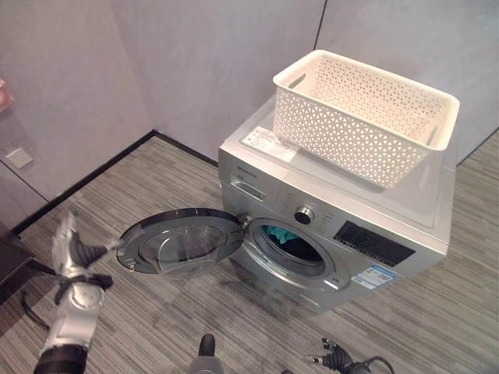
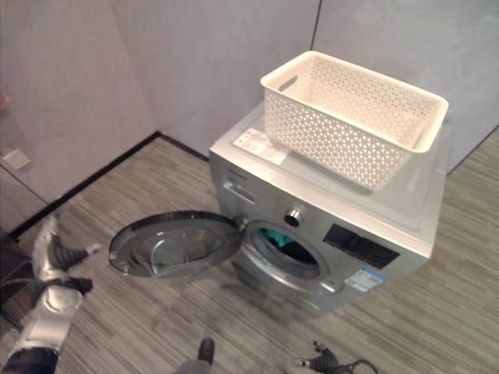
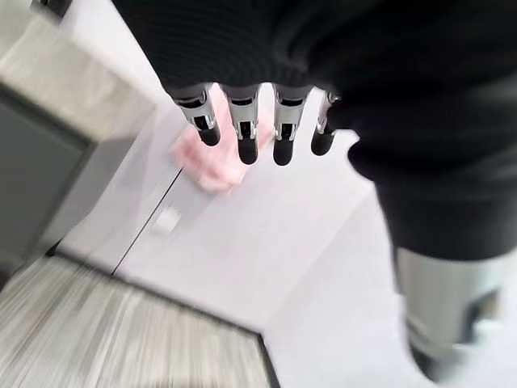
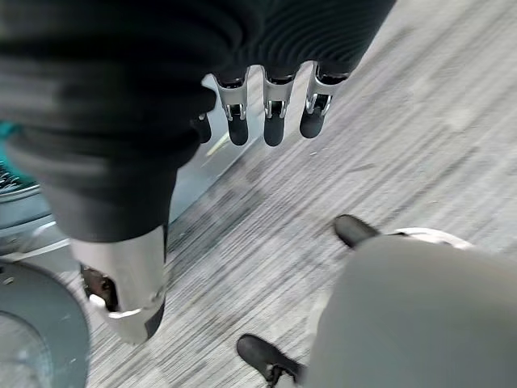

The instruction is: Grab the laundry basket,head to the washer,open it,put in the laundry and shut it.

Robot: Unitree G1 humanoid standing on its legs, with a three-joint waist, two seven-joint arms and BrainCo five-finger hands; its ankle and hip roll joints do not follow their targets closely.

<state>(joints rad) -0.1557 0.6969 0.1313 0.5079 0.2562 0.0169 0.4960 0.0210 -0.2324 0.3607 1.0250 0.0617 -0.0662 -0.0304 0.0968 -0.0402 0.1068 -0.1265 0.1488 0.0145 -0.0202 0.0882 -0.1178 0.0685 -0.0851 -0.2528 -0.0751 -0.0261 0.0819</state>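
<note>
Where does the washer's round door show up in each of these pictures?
Left eye view: door hangs open, lower centre-left, left of the washer.
Right eye view: door open, same spot.
Left wrist view: not in it.
Right wrist view: a grey curved edge, likely the door.
Shared landmark: the white basket atop the washer.

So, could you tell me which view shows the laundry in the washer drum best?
The left eye view: the teal laundry shows through the washer opening, beside the open door. The right eye view shows it likewise; the right wrist view catches a teal sliver.
</note>
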